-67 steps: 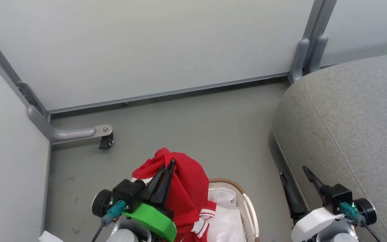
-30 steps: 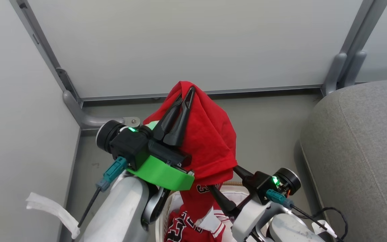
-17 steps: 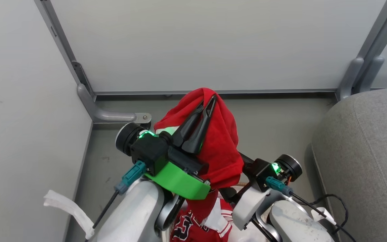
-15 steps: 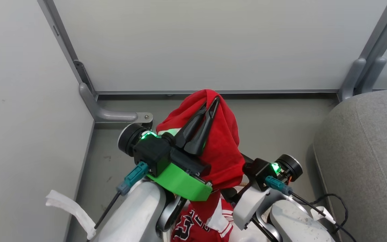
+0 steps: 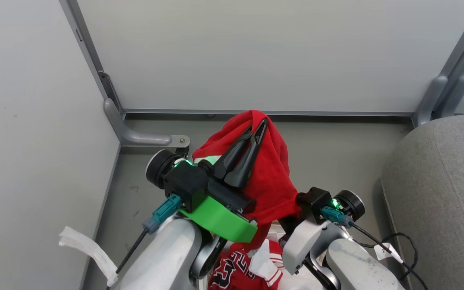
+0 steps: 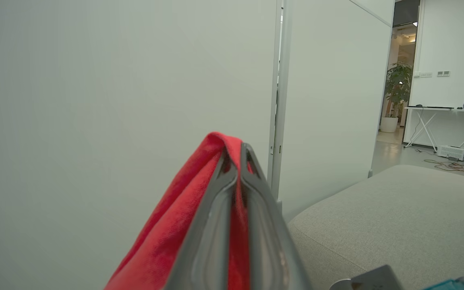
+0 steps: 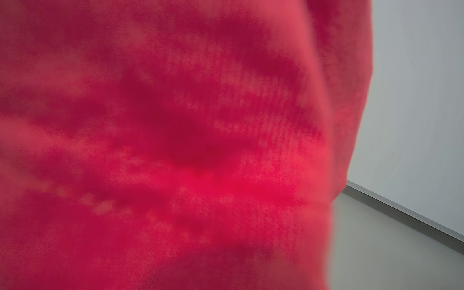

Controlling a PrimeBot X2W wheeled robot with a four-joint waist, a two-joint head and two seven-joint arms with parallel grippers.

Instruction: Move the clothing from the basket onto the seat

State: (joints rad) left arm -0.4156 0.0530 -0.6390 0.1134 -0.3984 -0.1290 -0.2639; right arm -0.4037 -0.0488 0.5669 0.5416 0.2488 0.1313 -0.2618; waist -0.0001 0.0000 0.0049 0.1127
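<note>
Well, the left gripper (image 5: 257,125) is lifted high over the grey floor (image 5: 336,153), with its two dark fingers pressed together on a fold of the red garment (image 5: 270,173). The cloth goes over the fingertips and hangs down on the right side of the gripper like a loose hood. In the left wrist view the same gripper (image 6: 236,150) has the two fingers side by side, with only a thin line of red garment (image 6: 175,225) between them and more of it falling down to the left.

The right gripper (image 5: 312,200) stands lower, just beside the hanging cloth. Its fingers go under the red fabric, so I cannot tell if they are spread or closed. In the right wrist view the red garment (image 7: 155,141) is very close to the lens and blurred.

Lower down, between the two pale forearms, lies the red jersey (image 5: 232,270) with its white, striped trim.

The seat (image 5: 437,193) is to the right, well apart from the lifted garment. It has no clothing on the part I can see. In the left wrist view the seat (image 6: 397,209) lies beyond the fingers, at the lower right.
</note>
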